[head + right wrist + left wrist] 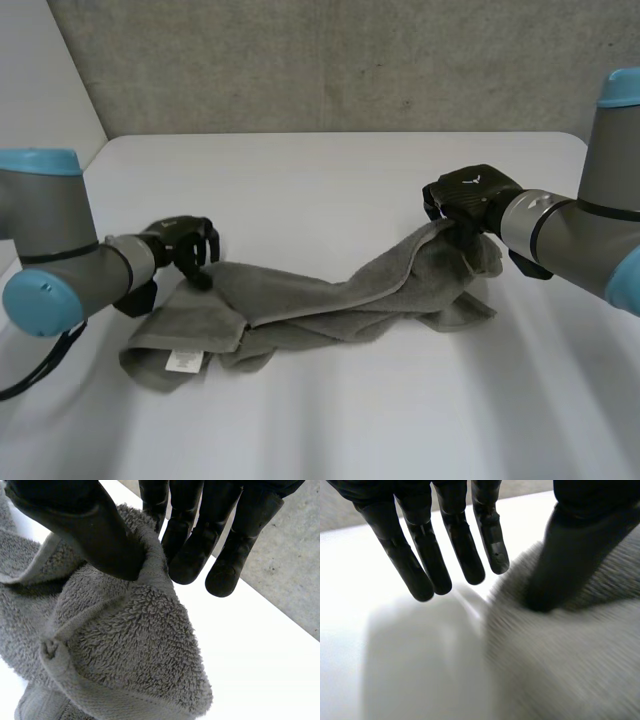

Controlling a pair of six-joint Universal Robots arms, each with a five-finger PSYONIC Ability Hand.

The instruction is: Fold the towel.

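Grey towel (330,300), white label (181,361), right hand (90,530) pinching

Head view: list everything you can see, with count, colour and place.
towel: one, grey, crumpled across the table between the hands
label: one, white, on the towel's near corner by the left hand
table: one, white, under the towel
wall: one, grey, behind the table
arms: two, grey with light-blue caps, one at each side
left hand: one, black, fingers straight, thumb on the towel's left end
right hand: one, black, pinching the towel's right end, lifted
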